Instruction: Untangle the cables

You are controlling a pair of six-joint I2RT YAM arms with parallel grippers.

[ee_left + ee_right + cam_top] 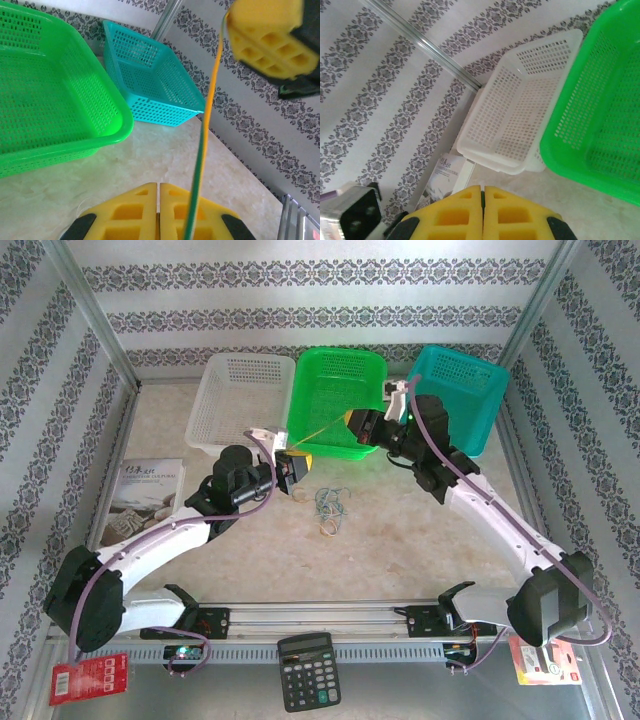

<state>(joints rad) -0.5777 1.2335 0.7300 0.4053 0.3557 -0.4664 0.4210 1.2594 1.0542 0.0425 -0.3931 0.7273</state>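
L hand & R hand are both raised over the worktop, in front of the green basket. 1 yellow strand runs taut btw them. Both wrist views show each hand's pads pressed together, no gap.

In the L wrist view the strand runs up from the L pads to the R hand's pad at top right, yellow up high, greenish lower. It crosses the face of 1 pad rather than the seam, so the exact pinch pt can't be made out. Given the tension, I judge each hand is clamped on an end of it.

Rest of the cables: a small curly heap on the worktop just below the hands, w/ 1 tan loop a bit nearer the bases. From above I can't tell whether the taut strand is free of the heap.

Step in hand, as I read it: pulling 1 strand clear of the tangle. To do it well:
- Pull apart slow & level. The wire is thin, and a jerk could snap it or slip it out of the pads.
- Watch the heap. If it lifts or drags, the strand is snagged, so ease off, don't add force.
- Grip tight until the strand hangs clear, then set it down well apart from the heap.
- Release 1 hand first so it doesn't spring back onto the pile.
- Risk: curly wire may recoil & re-tangle.
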